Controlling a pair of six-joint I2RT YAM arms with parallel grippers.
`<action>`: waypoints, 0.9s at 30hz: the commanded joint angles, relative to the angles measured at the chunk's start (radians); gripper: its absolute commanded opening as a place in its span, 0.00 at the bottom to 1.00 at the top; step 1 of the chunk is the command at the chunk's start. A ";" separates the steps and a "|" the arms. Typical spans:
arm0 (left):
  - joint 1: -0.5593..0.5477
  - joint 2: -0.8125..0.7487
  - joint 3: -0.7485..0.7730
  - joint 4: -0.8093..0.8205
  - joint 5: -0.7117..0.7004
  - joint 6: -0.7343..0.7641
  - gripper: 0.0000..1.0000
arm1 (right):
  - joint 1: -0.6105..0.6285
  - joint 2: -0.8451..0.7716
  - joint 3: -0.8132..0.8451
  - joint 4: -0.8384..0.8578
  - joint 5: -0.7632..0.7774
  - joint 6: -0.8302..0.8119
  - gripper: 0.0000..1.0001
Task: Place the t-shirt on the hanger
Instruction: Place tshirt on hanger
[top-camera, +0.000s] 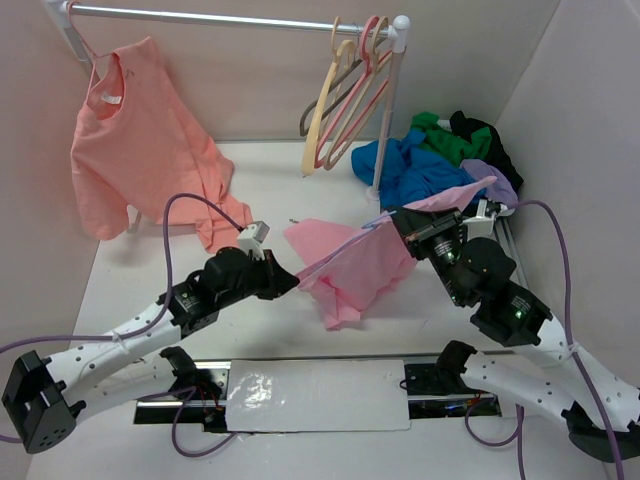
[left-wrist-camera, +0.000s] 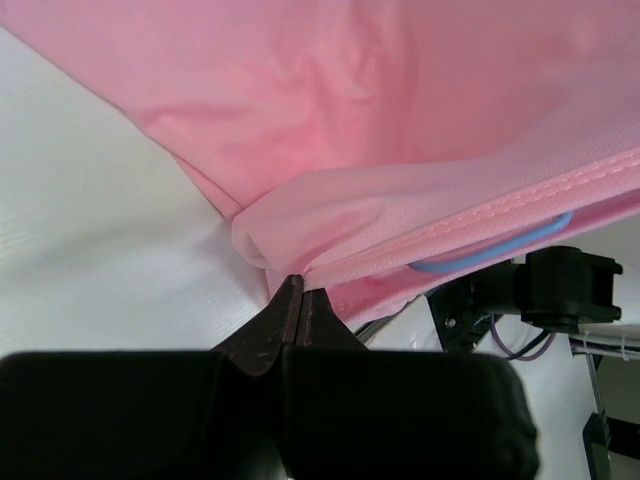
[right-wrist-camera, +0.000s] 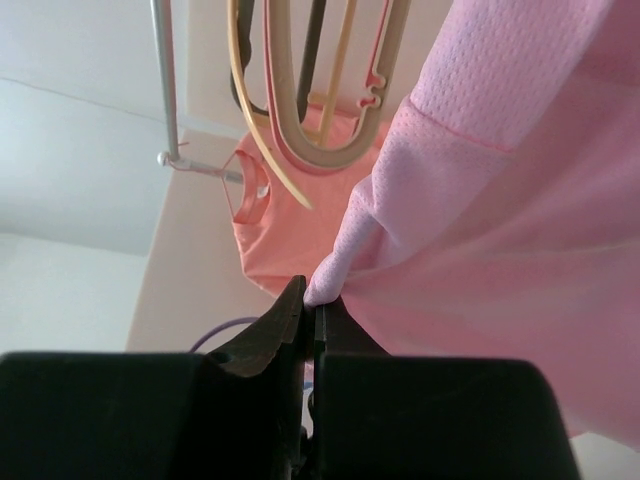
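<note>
The pink t-shirt (top-camera: 355, 270) hangs in the air over the middle of the table, stretched between my two grippers. My left gripper (top-camera: 293, 280) is shut on a fold at its left edge, seen close in the left wrist view (left-wrist-camera: 300, 285) under the fabric (left-wrist-camera: 400, 120). My right gripper (top-camera: 398, 222) is shut on its upper right edge, seen in the right wrist view (right-wrist-camera: 310, 295) with the fabric (right-wrist-camera: 500, 250) above. The thin bluish wire hanger (top-camera: 345, 247) runs along the shirt's top edge. A blue loop of the hanger (left-wrist-camera: 500, 248) shows under the hem. Most of it is hidden by fabric.
A salmon-orange shirt (top-camera: 140, 150) hangs at the left of the rail (top-camera: 230, 15). Cream and pink hangers (top-camera: 350, 90) hang at its right end by the post. Blue, green and dark garments (top-camera: 430, 160) lie piled at the back right. A white plate (top-camera: 315, 395) lies between the arm bases.
</note>
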 joint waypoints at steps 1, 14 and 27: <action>-0.002 -0.015 -0.041 -0.096 -0.002 0.017 0.00 | -0.011 -0.013 0.068 0.153 0.130 -0.002 0.00; -0.002 0.057 0.400 -0.423 -0.059 0.184 0.00 | -0.031 0.139 0.013 0.130 -0.080 0.058 0.00; 0.019 0.400 1.105 -0.764 -0.074 0.483 0.00 | -0.147 0.197 0.049 0.260 -0.246 0.155 0.00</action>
